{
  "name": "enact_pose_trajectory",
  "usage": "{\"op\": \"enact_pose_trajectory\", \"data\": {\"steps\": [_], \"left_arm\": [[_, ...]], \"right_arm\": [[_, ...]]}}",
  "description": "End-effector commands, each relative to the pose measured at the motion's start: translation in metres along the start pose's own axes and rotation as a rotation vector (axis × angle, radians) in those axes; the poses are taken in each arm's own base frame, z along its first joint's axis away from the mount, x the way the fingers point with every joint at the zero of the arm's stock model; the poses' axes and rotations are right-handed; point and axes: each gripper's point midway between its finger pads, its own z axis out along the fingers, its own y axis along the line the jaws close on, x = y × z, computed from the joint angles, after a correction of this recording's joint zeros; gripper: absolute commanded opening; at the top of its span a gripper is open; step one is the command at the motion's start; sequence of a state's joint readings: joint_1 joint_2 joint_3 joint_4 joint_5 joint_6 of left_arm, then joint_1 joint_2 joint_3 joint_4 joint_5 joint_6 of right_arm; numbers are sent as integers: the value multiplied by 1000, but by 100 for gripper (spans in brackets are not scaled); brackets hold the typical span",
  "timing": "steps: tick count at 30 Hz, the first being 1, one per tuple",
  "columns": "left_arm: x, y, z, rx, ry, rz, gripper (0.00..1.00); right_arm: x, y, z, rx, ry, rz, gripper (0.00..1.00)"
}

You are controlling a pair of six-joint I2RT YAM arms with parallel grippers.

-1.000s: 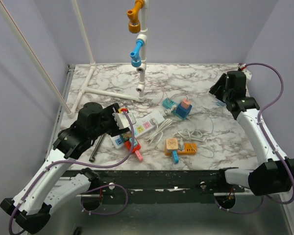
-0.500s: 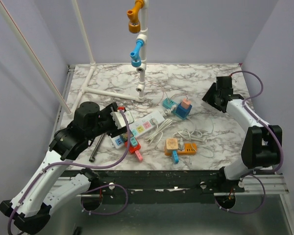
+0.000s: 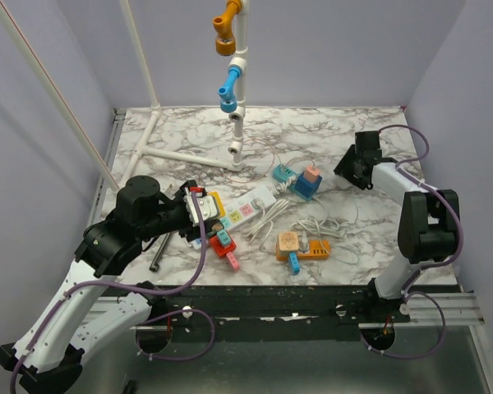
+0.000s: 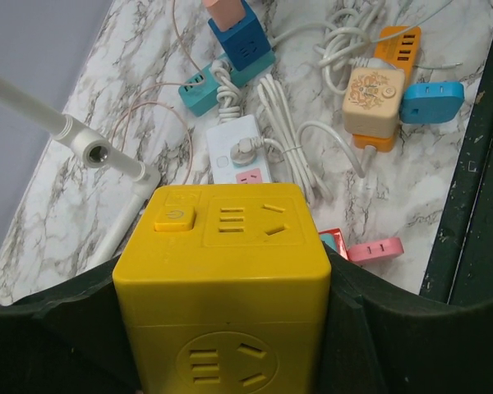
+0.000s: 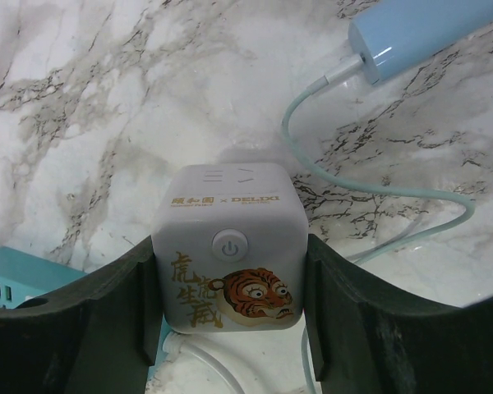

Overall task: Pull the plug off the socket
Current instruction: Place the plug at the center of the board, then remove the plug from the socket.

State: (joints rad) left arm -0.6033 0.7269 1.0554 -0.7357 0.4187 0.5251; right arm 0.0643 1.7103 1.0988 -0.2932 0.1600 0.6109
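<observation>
Since a second earlier, both arms had shifted. The left gripper [image 3: 204, 207] had drawn back toward the near left. The right arm had folded up, bringing the right gripper [image 3: 351, 172] in from the far right corner of the table [image 3: 312, 131].

From above, we saw the left gripper clamped on a yellow cube [image 3: 215, 202], held at the near end of the socket [image 3: 246, 205]. The socket, a long white strip with pastel outlets, lay diagonally on the marble left of centre, with its white cord [image 3: 268, 215] bunched beside it. We could not tell whether the cube and the strip touched. The right gripper showed only as a dark shape there.

Through the left wrist camera, the yellow cube filled the foreground, gripped on both sides by the dark fingers [image 4: 53, 328]. It had a power button and outlet slots on its upper face. Beyond it lay the far end of the socket with a pink outlet showing and the cord coiled alongside. Farther off we saw a blue cube [image 4: 242, 37], a teal adapter [image 4: 199, 89] and a beige cube [image 4: 374, 98].

Through the right wrist camera, that gripper's fingers [image 5: 74, 328] were grasping a white cube [image 5: 226, 271] printed with a tiger, over the marble. A pale blue object [image 5: 419, 29] lay beyond it.
</observation>
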Motion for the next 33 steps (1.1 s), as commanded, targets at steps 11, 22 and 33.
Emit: {"op": "enact_pose_trajectory", "data": {"steps": [11, 22, 33], "left_arm": [[-57, -5, -15, 43, -211, 35, 0], [-84, -22, -33, 143, -285, 50, 0], [-135, -13, -54, 95, -482, 80, 0]], "right_arm": [[-51, 31, -75, -127, -152, -14, 87], [-53, 61, -206, -354, -257, -87, 100], [9, 115, -283, -876, -125, -213, 100]]}}
